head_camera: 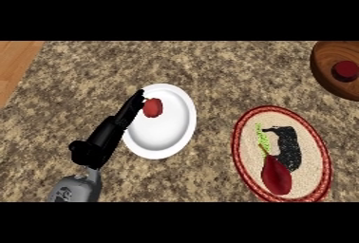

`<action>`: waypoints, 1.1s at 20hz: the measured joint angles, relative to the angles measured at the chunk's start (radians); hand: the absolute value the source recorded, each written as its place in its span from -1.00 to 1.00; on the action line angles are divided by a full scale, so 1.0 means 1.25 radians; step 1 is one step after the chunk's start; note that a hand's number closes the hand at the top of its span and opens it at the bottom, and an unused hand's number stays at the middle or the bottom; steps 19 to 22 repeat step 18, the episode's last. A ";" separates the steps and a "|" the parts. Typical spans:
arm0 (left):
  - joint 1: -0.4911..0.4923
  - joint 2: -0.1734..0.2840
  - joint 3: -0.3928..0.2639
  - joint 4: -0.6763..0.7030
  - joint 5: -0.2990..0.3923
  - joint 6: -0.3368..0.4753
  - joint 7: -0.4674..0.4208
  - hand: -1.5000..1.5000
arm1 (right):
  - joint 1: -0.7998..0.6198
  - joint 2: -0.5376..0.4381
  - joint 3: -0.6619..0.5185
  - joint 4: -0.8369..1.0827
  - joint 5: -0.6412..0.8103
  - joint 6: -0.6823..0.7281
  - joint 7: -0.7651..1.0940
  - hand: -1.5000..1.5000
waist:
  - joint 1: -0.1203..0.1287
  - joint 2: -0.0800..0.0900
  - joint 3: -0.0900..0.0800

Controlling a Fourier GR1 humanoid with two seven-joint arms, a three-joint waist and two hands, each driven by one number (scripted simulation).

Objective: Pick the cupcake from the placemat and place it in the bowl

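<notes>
While the left hand [116, 126] reaches up from the lower left of the head view, its fingers [135, 100] extend over the left rim of the bowl [172, 137]. The bowl is white and round (it reads as a shallow dish from above) and sits on the speckled stone counter [210, 66]. The cupcake [153, 107], a small dark red item, lies inside the bowl, in its upper left part, touching or just beside the fingertips. The fingers look nearly straight and close together; whether they hold the cupcake or only touch it cannot be told from this view. The grey forearm [76, 189] enters at the lower edge, left of centre.

The placemat [317, 142], an oval with a red border and a pale centre, lies to the right of the bowl and apart from it. It carries a printed pattern in black and green, and a dark red pear-shaped object lies on it. A brown wooden plate [329, 76] sits at the upper right edge, partly cut off, with a dark red round object [345, 70] on it. A strip of wooden floor [15, 61] shows at the upper left, beyond the counter's edge. The right hand does not appear.
</notes>
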State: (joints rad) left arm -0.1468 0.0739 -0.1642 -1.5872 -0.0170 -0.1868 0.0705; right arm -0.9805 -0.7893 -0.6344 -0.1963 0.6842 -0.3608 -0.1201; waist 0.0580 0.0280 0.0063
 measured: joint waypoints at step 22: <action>0.018 0.006 0.021 -0.003 0.002 0.002 -0.006 0.00 | 0.287 -0.169 -0.237 0.023 -0.239 0.167 -0.225 -1.00 | -0.030 -0.009 0.001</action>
